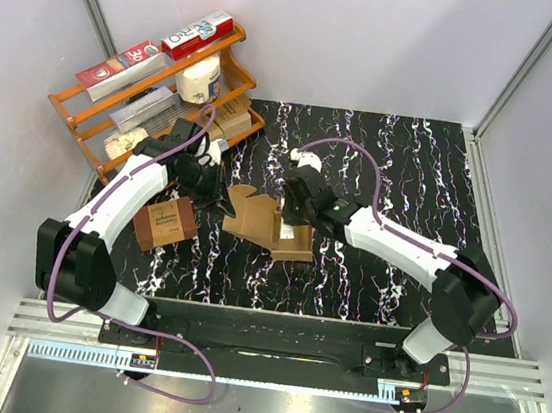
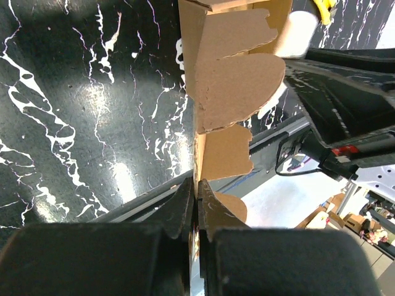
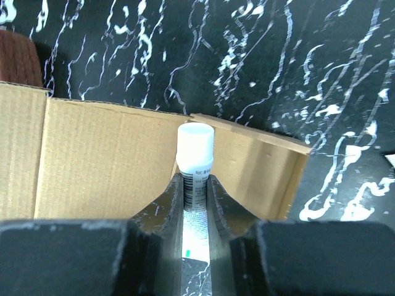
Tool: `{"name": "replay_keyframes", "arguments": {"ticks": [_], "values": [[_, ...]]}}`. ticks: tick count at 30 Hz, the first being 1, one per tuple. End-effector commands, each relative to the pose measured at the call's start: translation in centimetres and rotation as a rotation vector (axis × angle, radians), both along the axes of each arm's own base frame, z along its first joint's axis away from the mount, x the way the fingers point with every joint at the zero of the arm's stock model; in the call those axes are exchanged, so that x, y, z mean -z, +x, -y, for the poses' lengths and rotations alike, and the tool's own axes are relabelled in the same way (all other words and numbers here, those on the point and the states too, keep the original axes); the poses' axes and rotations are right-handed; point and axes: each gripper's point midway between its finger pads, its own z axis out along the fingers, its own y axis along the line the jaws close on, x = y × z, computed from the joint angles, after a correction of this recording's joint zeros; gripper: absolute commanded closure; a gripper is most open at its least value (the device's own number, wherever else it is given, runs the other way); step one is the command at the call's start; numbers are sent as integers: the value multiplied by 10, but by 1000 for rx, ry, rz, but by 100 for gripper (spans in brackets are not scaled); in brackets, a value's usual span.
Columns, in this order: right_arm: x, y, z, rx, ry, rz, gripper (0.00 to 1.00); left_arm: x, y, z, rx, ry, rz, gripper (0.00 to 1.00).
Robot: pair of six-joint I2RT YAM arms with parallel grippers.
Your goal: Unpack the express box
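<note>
The express box [image 1: 254, 219] is light-brown cardboard, lying opened with its flaps spread at the middle of the table. My left gripper [image 2: 199, 203] is shut on the edge of one torn flap [image 2: 228, 80]; in the top view it [image 1: 217, 181] sits at the box's left side. My right gripper [image 3: 196, 185] is shut on a small white tube [image 3: 195, 148] with a white cap and printed label, held just over the box's open inside [image 3: 105, 160]. In the top view the right gripper [image 1: 294, 211] is above the box's right part and hides part of the tube.
A darker reddish-brown labelled box [image 1: 165, 221] stands left of the express box, beside my left arm. An orange wooden rack [image 1: 159, 91] at the back left holds toothpaste cartons, a white jar and flat tan cartons. Walls close in the table.
</note>
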Motion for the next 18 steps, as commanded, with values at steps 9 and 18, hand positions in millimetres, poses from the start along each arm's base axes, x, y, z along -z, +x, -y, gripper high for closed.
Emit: {"name": "replay_keyframes", "arguments": {"ticks": [9, 18], "values": [[-34, 28, 92, 306, -31, 81, 76, -25, 32, -4, -49, -4, 64, 100], [23, 23, 118, 369, -91, -17, 76, -23, 51, -8, -63, 1, 47, 96]]}}
